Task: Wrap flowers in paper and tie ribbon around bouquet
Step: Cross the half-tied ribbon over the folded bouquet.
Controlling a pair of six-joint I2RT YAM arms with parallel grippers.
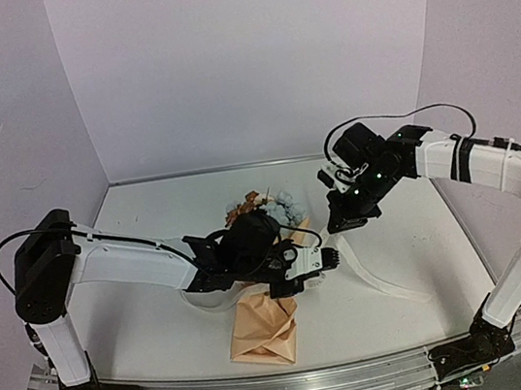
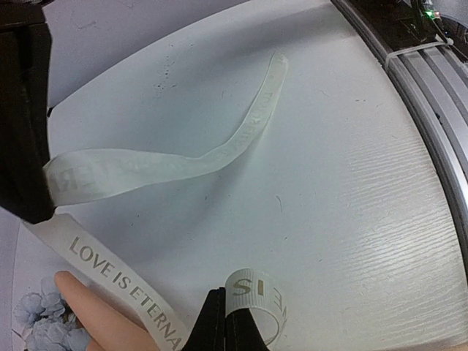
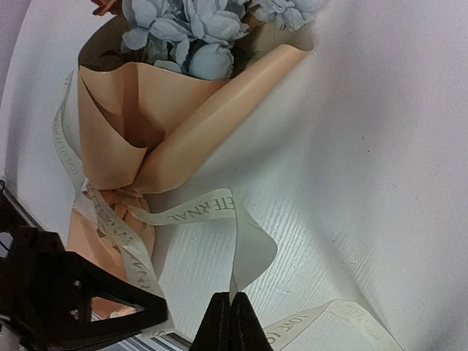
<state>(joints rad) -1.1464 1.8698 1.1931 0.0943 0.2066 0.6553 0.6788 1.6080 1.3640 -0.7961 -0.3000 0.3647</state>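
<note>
The bouquet lies mid-table: tan paper (image 1: 264, 327) rolled into a cone, with pale blue and brown flowers (image 1: 267, 206) at its far end. The cream ribbon (image 3: 110, 205), printed "LOVE IS ETERNAL", goes round the cone's narrow neck. My left gripper (image 1: 315, 265) is right of the cone, shut on a ribbon loop (image 2: 251, 288). My right gripper (image 1: 342, 217) hovers just beyond it, shut on another ribbon stretch (image 3: 248, 248). In the wrist views, the left gripper (image 2: 221, 300) and the right gripper (image 3: 230, 298) each pinch ribbon. The paper cone (image 3: 146, 124) and blue blooms (image 3: 190, 29) take up the upper left of the right wrist view.
A loose ribbon tail (image 1: 376, 281) trails toward the near right across the white table (image 1: 427, 258). The metal rail (image 2: 431, 80) runs along the table's near edge. Pale walls (image 1: 240, 61) close the back and sides.
</note>
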